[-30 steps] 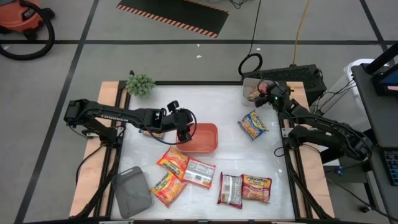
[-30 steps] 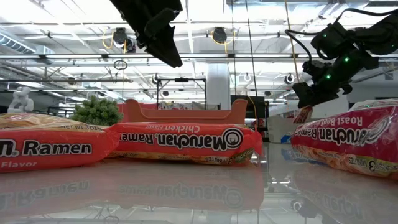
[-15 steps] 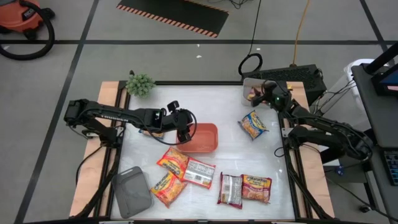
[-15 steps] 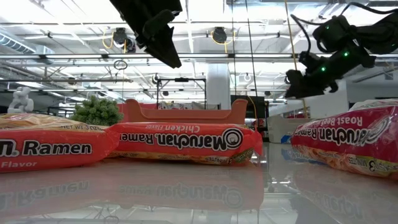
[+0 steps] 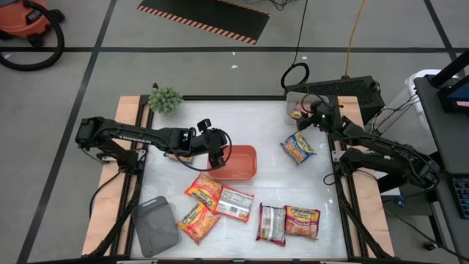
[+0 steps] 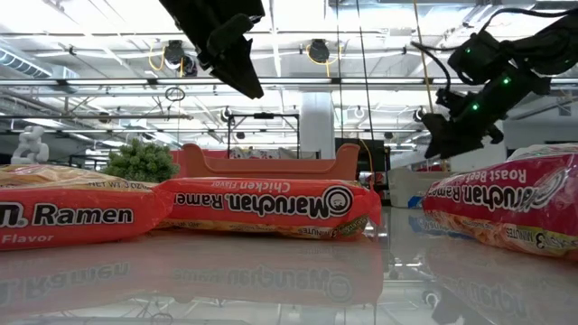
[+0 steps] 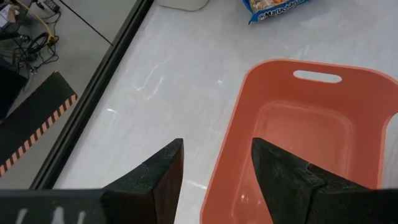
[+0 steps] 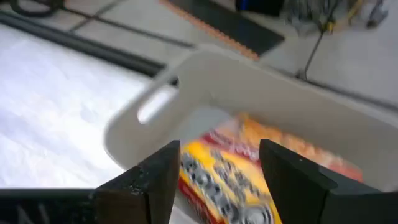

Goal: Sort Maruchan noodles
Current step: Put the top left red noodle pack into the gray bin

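Note:
Several Maruchan packets lie flat on the white table: a blue-yellow one [image 5: 298, 147], two orange ones [image 5: 204, 189] [image 5: 196, 221], a white-backed one [image 5: 234, 203] and two red-pink ones [image 5: 272, 224] [image 5: 303, 221]. Another packet [image 8: 249, 171], yellow and red, lies inside the clear tray [image 5: 295, 103] at the far right corner. My right gripper [image 8: 219, 146] hovers open just above that tray and packet. My left gripper [image 7: 217, 143] hangs open above the left rim of the red tray [image 5: 238, 161], which shows no packet inside in the left wrist view.
A grey tray [image 5: 156, 226] sits at the near left corner. A small green plant [image 5: 165, 99] stands at the far left corner. Another packet [image 5: 178, 155] peeks out under the left arm. The table's middle, between the red tray and the blue-yellow packet, is bare.
My right gripper has shifted a little over the clear tray, rising and then coming down again. A red thing that showed below its fingers a second ago in the low view is gone from there.

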You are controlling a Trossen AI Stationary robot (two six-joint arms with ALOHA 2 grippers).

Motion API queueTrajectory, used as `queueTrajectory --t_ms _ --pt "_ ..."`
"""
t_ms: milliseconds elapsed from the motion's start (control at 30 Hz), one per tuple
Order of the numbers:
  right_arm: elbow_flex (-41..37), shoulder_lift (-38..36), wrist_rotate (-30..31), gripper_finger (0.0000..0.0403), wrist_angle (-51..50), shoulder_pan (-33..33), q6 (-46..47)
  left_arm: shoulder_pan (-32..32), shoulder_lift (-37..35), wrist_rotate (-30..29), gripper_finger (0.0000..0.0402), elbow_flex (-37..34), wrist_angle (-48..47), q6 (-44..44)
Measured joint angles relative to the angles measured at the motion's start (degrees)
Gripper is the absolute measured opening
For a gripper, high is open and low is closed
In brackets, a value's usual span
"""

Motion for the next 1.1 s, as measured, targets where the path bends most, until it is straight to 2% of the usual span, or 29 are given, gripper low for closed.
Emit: queueTrajectory --t_ms 267,500,667,867,1100 --pt "2.3 0.1 -0.2 0.0166 -10.5 -0.3 2.1 0.0 0.0 0.2 0.0196 0.0 2.1 1.0" --pt "2.3 2.8 -0.4 0.0126 -12.9 -0.3 3.2 0.0 0.0 0.7 0.0196 0.0 4.3 1.5" --pt "2.4 6.2 0.7 0.0105 -11.6 -0.3 3.1 0.0 0.0 1.6 0.0196 0.0 4.7 1.5" --pt "2.3 8.5 7.4 0.0084 -10.8 -0.3 1.4 0.0 0.0 1.6 0.0196 0.0 4.7 1.6" --pt "2.3 8.5 7.5 0.0075 -7.1 -0.3 -0.6 0.0 0.0 1.6 0.0196 0.0 4.2 2.0"
